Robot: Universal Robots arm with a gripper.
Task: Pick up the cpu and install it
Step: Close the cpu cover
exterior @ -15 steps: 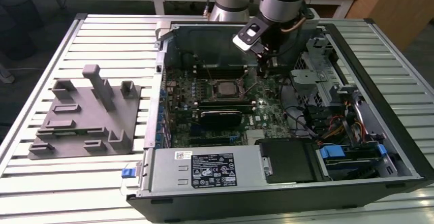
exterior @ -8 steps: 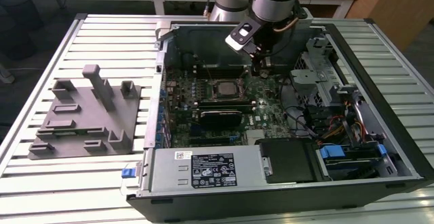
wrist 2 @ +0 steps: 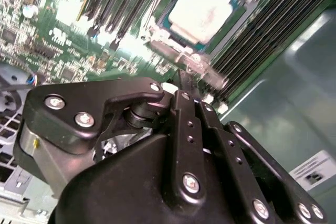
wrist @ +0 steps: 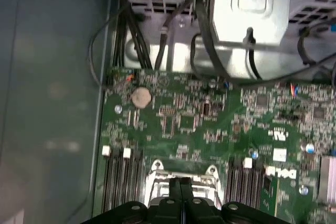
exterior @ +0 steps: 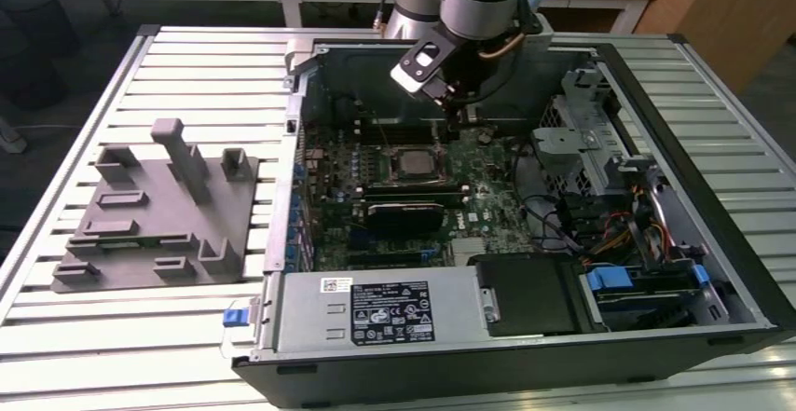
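Silvery cpu [wrist 2: 202, 11] socketed; gripper [wrist: 180, 182] closed above

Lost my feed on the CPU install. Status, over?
Gripper shut, empty, above the motherboard inside the case. CPU seated in its socket, silver top up. Nothing between gripper and socket.

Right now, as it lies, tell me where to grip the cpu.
Probably take the cpu by two opposite edges, coming straight down from above: it lies flat in the motherboard socket, silvery top up, so only its thin sides offer a pinch.
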